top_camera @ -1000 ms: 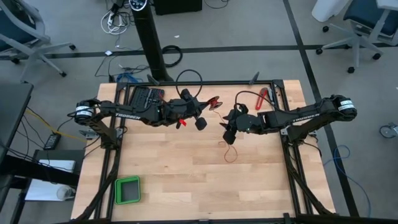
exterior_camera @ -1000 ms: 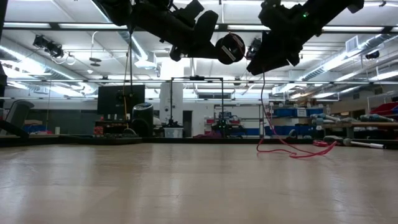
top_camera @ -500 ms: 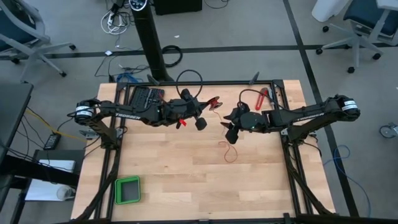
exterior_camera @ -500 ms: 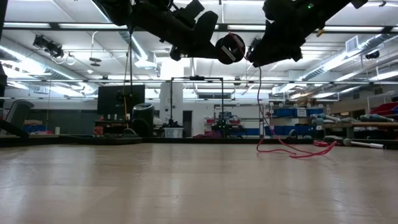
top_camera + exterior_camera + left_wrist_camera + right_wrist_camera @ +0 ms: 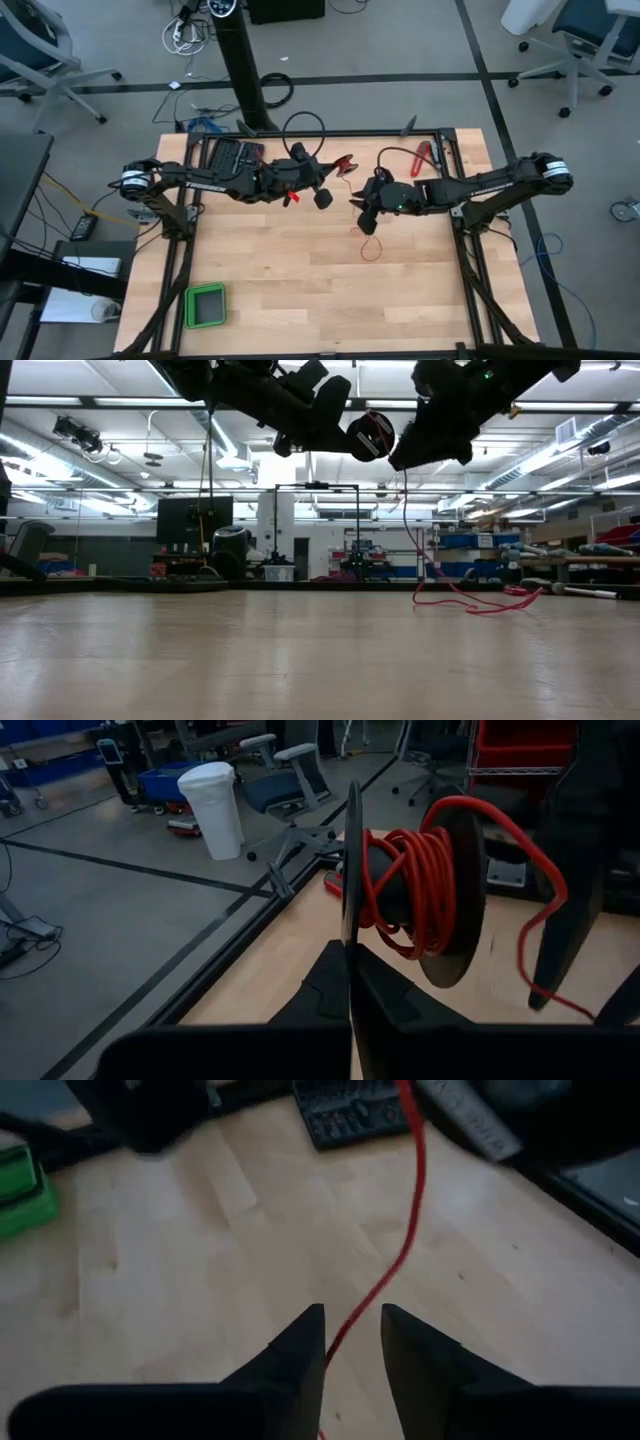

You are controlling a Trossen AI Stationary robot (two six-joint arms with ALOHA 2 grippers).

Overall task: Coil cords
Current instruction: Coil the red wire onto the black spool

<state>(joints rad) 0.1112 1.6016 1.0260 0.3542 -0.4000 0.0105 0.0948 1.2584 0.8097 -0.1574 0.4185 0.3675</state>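
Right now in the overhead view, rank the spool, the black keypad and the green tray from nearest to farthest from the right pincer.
1. The spool, held by the left pincer, just left of the right pincer.
2. The black keypad, farther left near the table's back edge.
3. The green tray, at the front-left corner.

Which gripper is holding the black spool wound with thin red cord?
The left gripper holds the black spool. The right gripper only has the thin red cord running between its fingers, no spool.
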